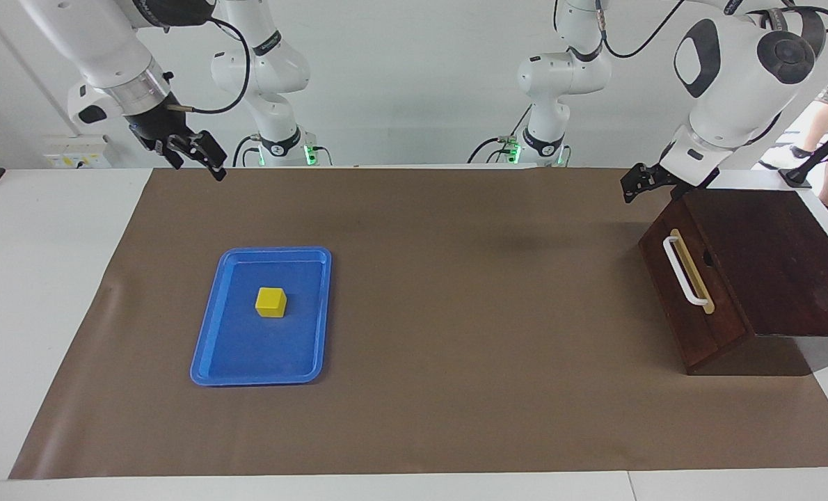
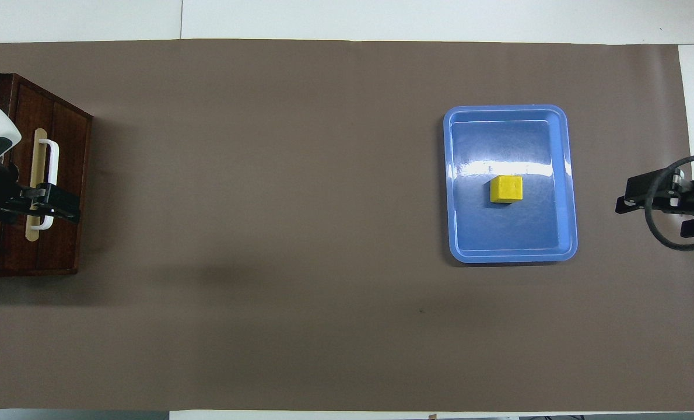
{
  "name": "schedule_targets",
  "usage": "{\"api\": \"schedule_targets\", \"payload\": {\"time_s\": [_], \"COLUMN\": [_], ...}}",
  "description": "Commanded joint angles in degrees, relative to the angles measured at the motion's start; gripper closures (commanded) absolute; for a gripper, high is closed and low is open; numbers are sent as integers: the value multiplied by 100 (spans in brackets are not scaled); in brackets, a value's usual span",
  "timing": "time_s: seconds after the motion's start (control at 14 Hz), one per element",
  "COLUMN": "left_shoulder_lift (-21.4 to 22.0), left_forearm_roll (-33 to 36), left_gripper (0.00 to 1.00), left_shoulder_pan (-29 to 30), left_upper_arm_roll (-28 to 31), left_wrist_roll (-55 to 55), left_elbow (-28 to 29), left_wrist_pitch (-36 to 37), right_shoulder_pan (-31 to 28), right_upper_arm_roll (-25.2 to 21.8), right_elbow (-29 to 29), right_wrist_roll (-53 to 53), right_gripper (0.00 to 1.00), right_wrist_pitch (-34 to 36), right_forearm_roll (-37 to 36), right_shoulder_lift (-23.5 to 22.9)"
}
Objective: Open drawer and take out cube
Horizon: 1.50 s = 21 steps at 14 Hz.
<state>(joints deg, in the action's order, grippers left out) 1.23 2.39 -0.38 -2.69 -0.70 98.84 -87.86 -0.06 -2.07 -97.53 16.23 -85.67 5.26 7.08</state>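
Drawer (image 1: 692, 278) shut, at the left arm's end; left gripper (image 1: 642, 182), jaws apart, hangs at its 11 o'clock. Blue tray (image 1: 209, 348) holds the cube (image 1: 271, 302), at 5 o'clock from the raised, empty right gripper (image 1: 191, 154), jaws apart.

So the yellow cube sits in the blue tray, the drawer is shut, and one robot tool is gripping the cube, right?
Not quite. No tool grips the cube. It lies alone in the tray, as the facing view shows: the right tool is raised near the robots' edge of the table, and the left tool is by the shut drawer.
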Motion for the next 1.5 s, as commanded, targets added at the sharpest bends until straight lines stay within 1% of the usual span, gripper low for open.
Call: {"api": "schedule_targets", "payload": {"time_s": [0.0, 0.14, 0.21, 0.29, 0.36, 0.5, 0.71, 0.79, 0.93, 1.0, 1.07, 1.43], "left_shoulder_lift": [132, 132, 132, 132, 140, 123, 132, 132, 132, 132, 132, 132], "left_forearm_roll": [-63, -63, -63, -63, -63, -63, -63, -63, -81, -81, -89, -89], "left_gripper": [0, 0, 0, 0, 0, 0, 0, 0, 0, 0, 0, 0], "left_shoulder_pan": [-6, 3, -6, -6, -6, 3, -76, -85, -68, -59, -67, -76], "left_upper_arm_roll": [84, 111, 111, 102, 102, 102, 93, 67, 58, 67, 67, 67], "left_wrist_roll": [-9, 0, 0, 8, 0, 0, 0, 0, 0, -9, 8, 395], "left_elbow": [12, 12, 3, 12, 21, 21, 30, 30, 30, 30, 30, 30], "left_wrist_pitch": [41, 41, 23, 23, -133, -450, -443, -443, -443, -451, -460, -460], "right_shoulder_pan": [6, 6, 6, 6, 6, 6, 6, 6, -3, -38, -56, -91], "right_upper_arm_roll": [14, 14, 14, 14, 14, 14, 14, 14, 14, 14, 14, -57], "right_elbow": [-82, -82, -91, -82, -39, 58, 330, 374, 165, 94, 85, 102], "right_wrist_roll": [-854, -1768, -1833, -1834, -1842, -1851, -1860, -1860, -1860, -1912, -1991, -1974], "right_gripper": [0, 0, 0, 5, 7, 7, 6, 6, 5, 1, 0, 0], "right_wrist_pitch": [-73, -204, -353, -363, -363, -363, -407, -398, -346, -276, -136, 15], "right_forearm_roll": [-147, -322, -332, -332, -341, -341, -499, -508, -587, -665, -701, -684], "right_shoulder_lift": [21, 12, 4, -31, -58, -207, -497, -523, -480, -445, -427, -348]}}
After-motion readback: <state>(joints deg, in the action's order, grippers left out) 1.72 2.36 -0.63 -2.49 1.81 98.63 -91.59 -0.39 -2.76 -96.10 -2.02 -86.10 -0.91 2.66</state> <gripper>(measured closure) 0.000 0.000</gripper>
